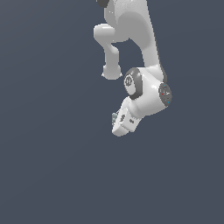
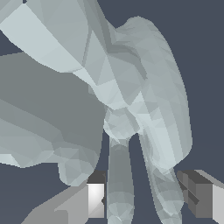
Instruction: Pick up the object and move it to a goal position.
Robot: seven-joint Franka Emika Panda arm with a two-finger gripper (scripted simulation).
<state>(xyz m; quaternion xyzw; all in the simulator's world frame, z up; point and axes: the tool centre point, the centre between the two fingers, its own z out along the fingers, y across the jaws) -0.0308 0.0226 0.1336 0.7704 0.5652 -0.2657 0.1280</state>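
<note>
- We saw the white arm [image 1: 144,48] reach down from the top of the exterior view, folded at the wrist, with the jaws at its low end pointing down and toward the exterior view's left.
- In the wrist view, the object [image 2: 109,96] filled most of the picture: a pale blue-grey, faceted, lumpy mass (several long lobes ran down from it toward the fingertips).
- We made out two fingers [image 2: 96,199] at the edge of that view, one to each side of the object's narrow lobes, with the lobes lying between them.
- The jaws stood parted around those lobes; we could not tell whether the pads pressed on the object or merely flanked it.
- In the exterior view, only a small blue-grey sliver of the object showed at the jaws, on the side toward the exterior view's left.
- Behind everything lay a plain dark slate-blue ground [image 1: 48,166].
</note>
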